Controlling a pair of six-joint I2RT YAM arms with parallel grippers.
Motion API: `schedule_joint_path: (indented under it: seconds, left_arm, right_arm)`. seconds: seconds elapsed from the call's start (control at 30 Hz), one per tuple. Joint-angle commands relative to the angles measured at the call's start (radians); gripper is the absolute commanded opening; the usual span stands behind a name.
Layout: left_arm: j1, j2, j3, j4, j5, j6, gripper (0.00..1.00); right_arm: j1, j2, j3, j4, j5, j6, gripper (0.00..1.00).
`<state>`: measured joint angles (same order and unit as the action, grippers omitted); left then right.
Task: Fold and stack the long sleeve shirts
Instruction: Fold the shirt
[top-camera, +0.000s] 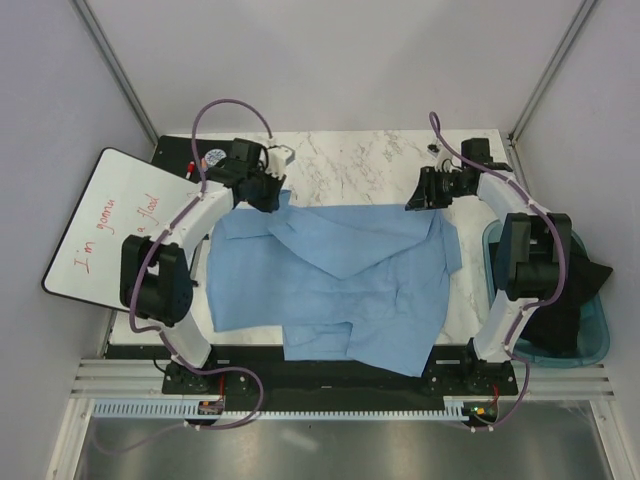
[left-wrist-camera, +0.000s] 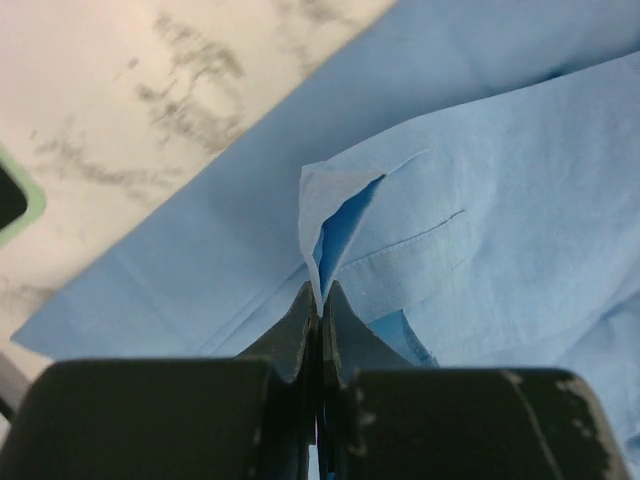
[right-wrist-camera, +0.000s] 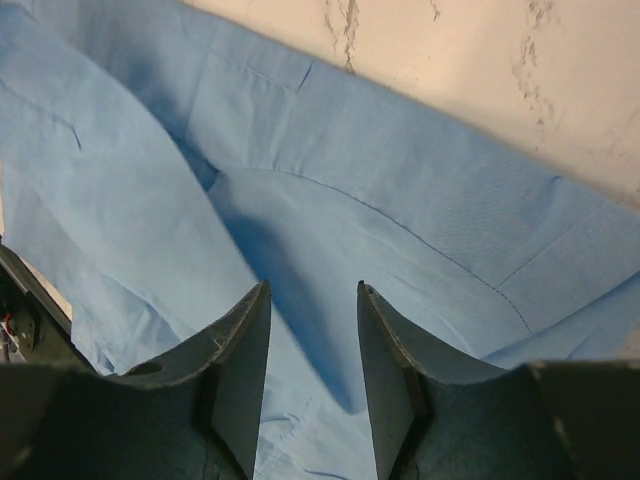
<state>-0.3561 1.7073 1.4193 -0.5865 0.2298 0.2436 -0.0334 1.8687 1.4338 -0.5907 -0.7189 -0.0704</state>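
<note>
One light-blue long sleeve shirt (top-camera: 340, 285) lies spread and partly folded over itself on the marble table (top-camera: 350, 160). At its far left corner, my left gripper (top-camera: 268, 196) is shut on a thin raised edge of the cloth. The left wrist view shows the fold (left-wrist-camera: 330, 215) standing up from between the closed jaws of that gripper (left-wrist-camera: 322, 291). My right gripper (top-camera: 414, 203) hovers over the shirt's far right edge. It is open (right-wrist-camera: 314, 290), with only flat blue cloth (right-wrist-camera: 350, 170) below the gap and nothing between the fingers.
A whiteboard (top-camera: 110, 225) with red writing leans off the table's left side. A teal bin (top-camera: 592, 335) holding dark cloth sits at the right, beside the right arm. Bare marble runs along the far edge behind the shirt.
</note>
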Motion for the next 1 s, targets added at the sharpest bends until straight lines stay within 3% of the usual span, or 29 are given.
schedule_joint_path:
  seconds: [0.0,0.33,0.47,0.57,0.6,0.77,0.8,0.97]
  left_arm:
    - [0.13,0.008,-0.062,0.036,0.026,-0.095,0.02]
    - [0.22,-0.012,-0.264,0.1,-0.009,-0.184,0.02]
    - [0.279,-0.02,-0.318,0.108,-0.046,-0.207,0.06]
    - [0.334,-0.021,-0.315,0.097,-0.04,-0.188,0.26]
    - [0.348,-0.028,-0.307,0.087,-0.02,-0.176,0.39]
    - [0.411,-0.13,-0.269,0.079,0.034,-0.037,0.53]
    - [0.408,-0.146,-0.266,0.073,0.058,-0.008,0.68]
    - [0.297,-0.198,-0.321,-0.015,0.028,0.158,0.65]
  right_arm:
    - [0.016,0.012,-0.018,-0.009,0.001,-0.057,0.47]
    - [0.027,0.026,-0.039,-0.032,0.061,-0.101,0.45]
    - [0.027,0.014,-0.035,-0.052,0.068,-0.121,0.45]
    - [0.027,-0.002,-0.024,-0.076,0.064,-0.137,0.45]
    - [0.027,-0.006,-0.018,-0.098,0.064,-0.141,0.45]
    - [0.061,-0.08,-0.003,-0.15,0.108,-0.187,0.43]
    - [0.066,-0.094,-0.007,-0.158,0.122,-0.19,0.42]
    - [0.145,-0.114,-0.048,-0.195,0.231,-0.223,0.38]
